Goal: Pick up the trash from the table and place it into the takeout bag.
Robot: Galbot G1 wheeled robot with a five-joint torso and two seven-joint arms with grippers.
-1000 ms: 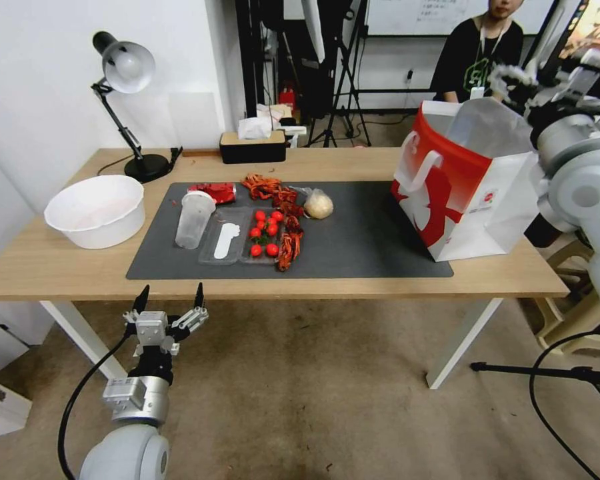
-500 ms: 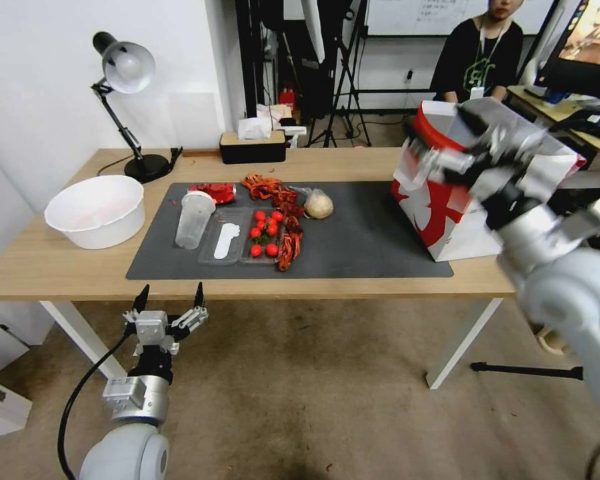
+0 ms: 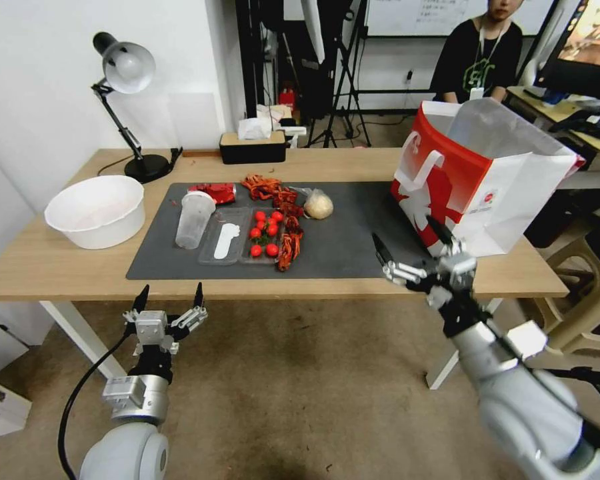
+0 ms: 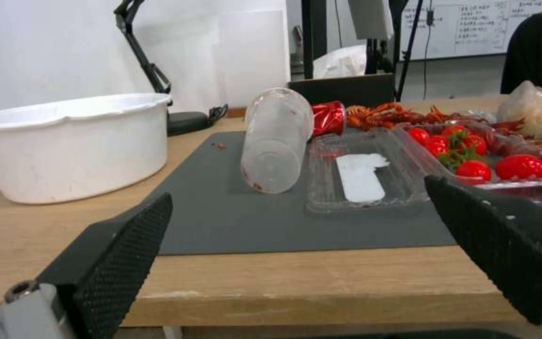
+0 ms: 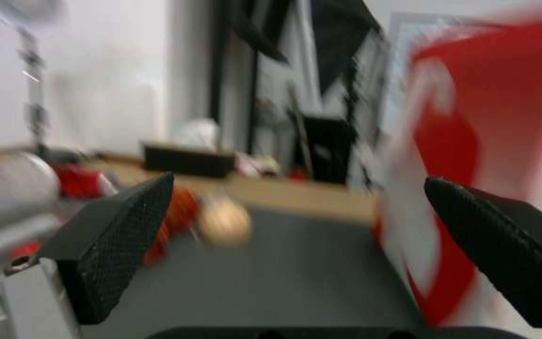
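On the dark mat [image 3: 360, 247] of the table [image 3: 60, 267] lies trash: a clear plastic cup [image 3: 193, 220] [image 4: 274, 139] tipped on its side, a crushed red can [image 3: 213, 192] [image 4: 327, 117] behind it, and a clear wrap with a beige lump [image 3: 318, 203] [image 5: 224, 226]. The red-and-white takeout bag [image 3: 473, 180] [image 5: 472, 165] stands open at the table's right end. My right gripper [image 3: 407, 239] [image 5: 296, 245] hangs open and empty at the front edge, just left of the bag. Below the front edge on the left, my left gripper [image 3: 171, 297] [image 4: 302, 235] is open, facing the cup.
A white basin [image 3: 97, 210] sits at the table's left end. A clear tray with tomatoes [image 3: 263, 237] and red shell scraps [image 3: 273, 190] lie mid-mat. A desk lamp [image 3: 123, 73] and a black tissue box [image 3: 252, 147] stand at the back. A stool [image 3: 580, 313] is on the right.
My right arm has swung down from above the takeout bag to the table's front edge, its fingers still apart. The left arm and the things on the table have not moved.
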